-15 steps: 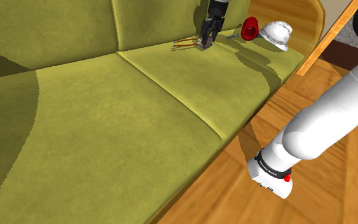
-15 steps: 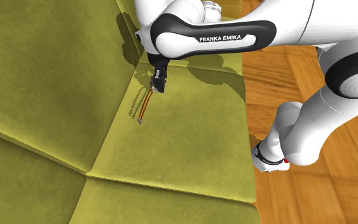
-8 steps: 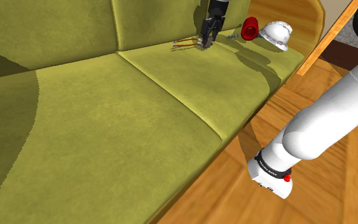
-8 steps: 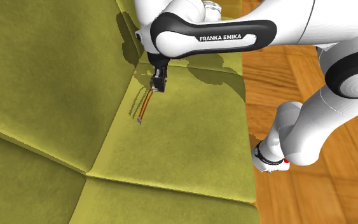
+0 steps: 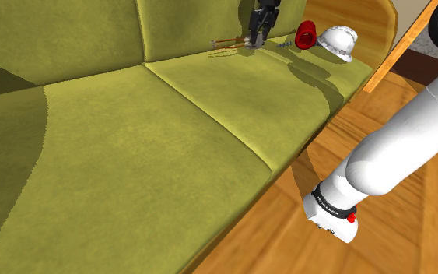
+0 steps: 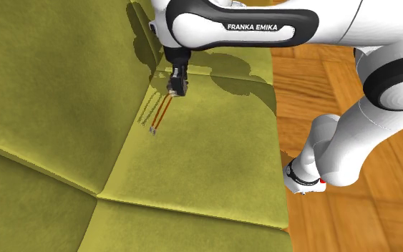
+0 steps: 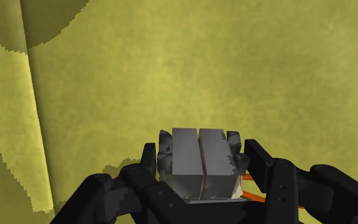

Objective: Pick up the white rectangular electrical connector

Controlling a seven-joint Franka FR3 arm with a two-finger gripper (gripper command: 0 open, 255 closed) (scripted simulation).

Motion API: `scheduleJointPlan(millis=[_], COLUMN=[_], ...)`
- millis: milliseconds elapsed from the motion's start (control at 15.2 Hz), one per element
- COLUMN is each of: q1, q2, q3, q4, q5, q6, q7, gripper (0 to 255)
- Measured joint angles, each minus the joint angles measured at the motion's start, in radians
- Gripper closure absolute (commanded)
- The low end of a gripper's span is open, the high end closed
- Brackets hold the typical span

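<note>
1. Wrist view: the black two-finger gripper (image 7: 201, 167) with grey fingertips is closed narrow on the white rectangular electrical connector (image 7: 199, 158). The fingertips hide most of the connector, so it shows only below them, off to the right.
2. The second exterior view gives the long axis. Thin orange wires (image 6: 161, 114) run from the connector at the gripper (image 6: 176, 87), slanting down towards the olive-green sofa seat cushion (image 6: 192, 172).
3. That view also shows the wires' shadow (image 6: 147, 113) lying apart from them on the cushion. I judge the connector is clear of the seat, which the wrist view cannot confirm.
4. The shoulder view adds the neighbours: a red cup-shaped object (image 5: 306, 34) and a white hard hat (image 5: 338, 40), beside the gripper (image 5: 254, 37) on the shoulder view's right.
</note>
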Motion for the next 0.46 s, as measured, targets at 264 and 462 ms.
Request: scheduleJointPlan(millis=[264, 462], q1=[-0.001, 0.0], q2=[0.012, 0.023], q3=[-0.001, -0.001], q4=[0.069, 0.119], q5=[0.001, 0.003], q6=[-0.057, -0.096], q7=[-0.004, -0.004], gripper=[255, 255])
